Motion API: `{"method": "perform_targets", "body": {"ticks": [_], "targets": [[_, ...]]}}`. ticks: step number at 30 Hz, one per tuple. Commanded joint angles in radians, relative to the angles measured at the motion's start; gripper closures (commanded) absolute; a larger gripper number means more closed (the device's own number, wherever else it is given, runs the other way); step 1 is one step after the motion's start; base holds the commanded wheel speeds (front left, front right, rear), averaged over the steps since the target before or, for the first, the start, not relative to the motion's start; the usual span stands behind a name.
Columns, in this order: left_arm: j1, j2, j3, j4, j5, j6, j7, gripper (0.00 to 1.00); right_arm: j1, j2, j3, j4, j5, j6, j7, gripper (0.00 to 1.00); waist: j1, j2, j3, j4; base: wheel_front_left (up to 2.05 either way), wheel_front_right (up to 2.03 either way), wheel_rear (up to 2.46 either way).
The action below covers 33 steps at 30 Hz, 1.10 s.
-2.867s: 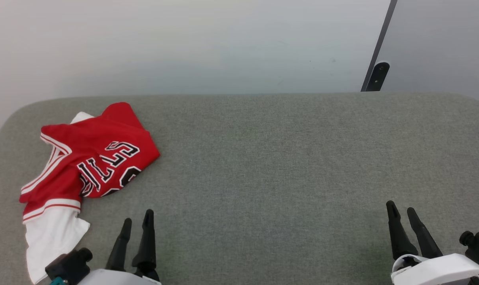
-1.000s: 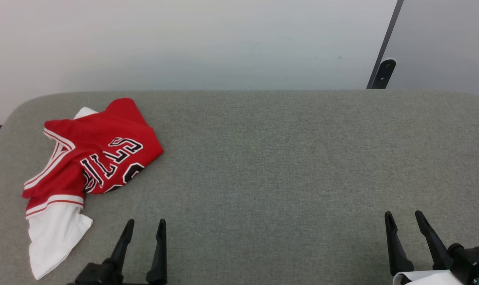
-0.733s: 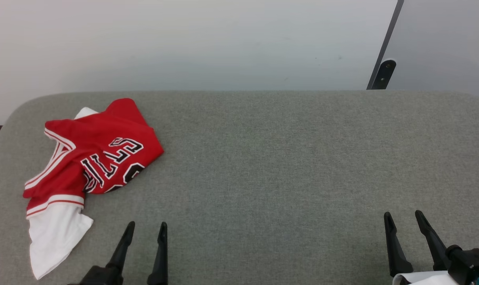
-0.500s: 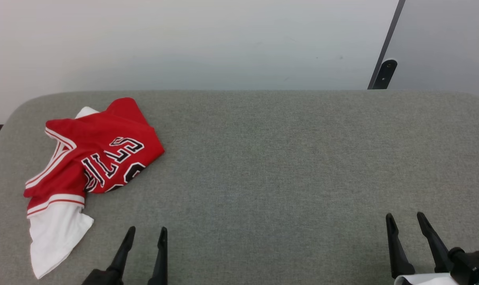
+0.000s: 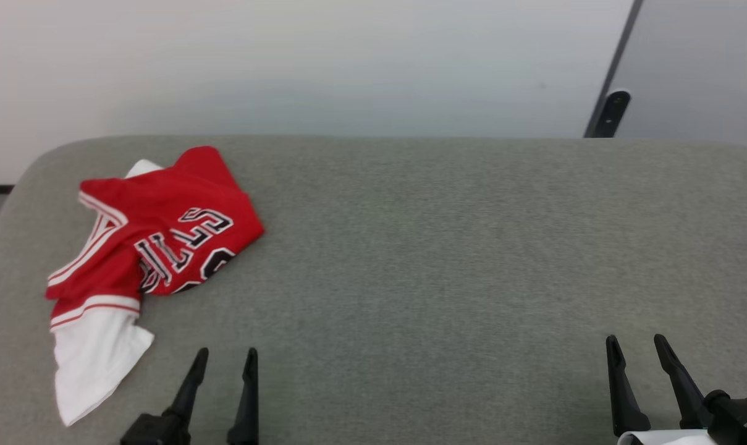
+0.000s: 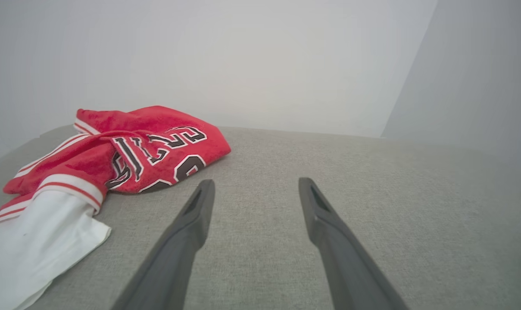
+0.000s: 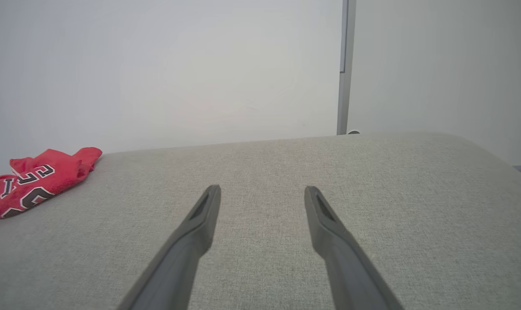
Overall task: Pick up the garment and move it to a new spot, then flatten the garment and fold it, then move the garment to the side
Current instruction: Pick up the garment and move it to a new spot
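On woven grey table, crumpled garment

The left tool and the right tool are keeping their fingers wide open — the camera is turning left.

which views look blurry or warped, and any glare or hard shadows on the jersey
Head view: slightly soft, the garment lettering a bit smeared; light even, no glare. Left wrist view: garment crisper, only a faint soft shadow beneath; the left hand looms large, blurred near the bottom edge. Right wrist view: same wide-angle stretch on the right hand; flat light.
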Motion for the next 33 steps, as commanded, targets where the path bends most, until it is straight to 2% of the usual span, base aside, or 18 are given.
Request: {"method": "perform_targets", "body": {"ticks": [1,22,33], "targets": [[-0.01,0.003,0.003,0.005,-0.006,0.004,0.0,0.0,-0.006,0.001,0.0,-0.005,0.004,0.006,-0.007,0.0,0.0,0.0,0.009,0.031,0.0,0.0,0.0],[0.004,0.002,-0.015,0.001,-0.044,0.079,0.0,0.0,-0.078,0.001,0.136,0.016,-0.052,0.005,0.058,0.0,0.0,0.0,-0.002,0.461,0.0,0.0,0.0],[0.075,0.001,0.04,-0.107,-0.099,0.162,0.0,0.0,-0.208,-0.039,0.279,0.084,-0.004,0.005,0.072,0.0,0.0,0.0,0.043,0.499,0.0,0.0,0.0]]}}
